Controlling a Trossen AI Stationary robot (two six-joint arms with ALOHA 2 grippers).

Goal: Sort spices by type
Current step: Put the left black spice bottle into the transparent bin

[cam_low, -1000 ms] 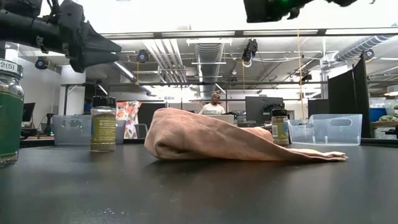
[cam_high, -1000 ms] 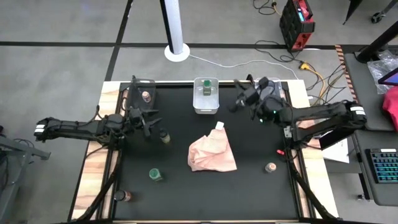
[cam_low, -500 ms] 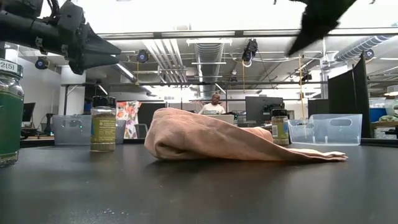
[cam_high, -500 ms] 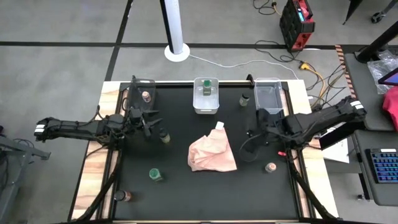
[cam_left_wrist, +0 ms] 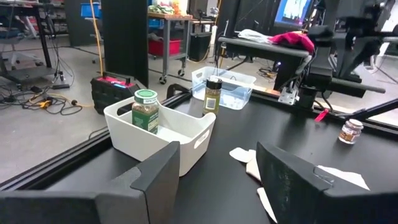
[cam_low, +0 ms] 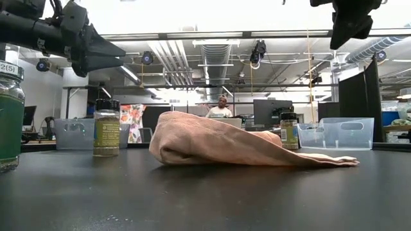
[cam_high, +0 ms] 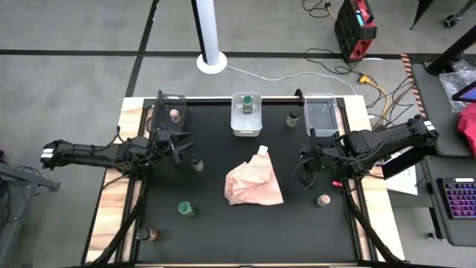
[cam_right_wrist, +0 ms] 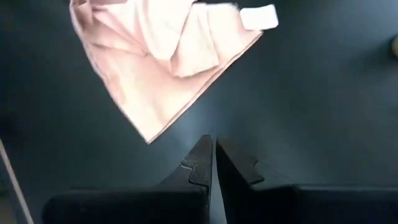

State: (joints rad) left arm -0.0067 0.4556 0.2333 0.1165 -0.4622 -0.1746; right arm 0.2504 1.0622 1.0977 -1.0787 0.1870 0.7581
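Now nearest the right end effector (cam_high: 311, 165), fingers together and empty: upright tan-lidded jar (cam_high: 323, 201), just nearward on the worktop (cam_high: 297, 231), beside the cloth (cam_high: 253, 184).

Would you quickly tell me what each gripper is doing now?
Left gripper: open, holding nothing.
Right gripper: shut, empty, above the table.

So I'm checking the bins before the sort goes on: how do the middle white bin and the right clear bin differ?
The middle white bin is opaque and holds a green-lidded spice jar; the right clear bin is see-through and looks empty. A dark-lidded jar stands on the mat just outside the clear bin. Both bins sit along the table's far edge.
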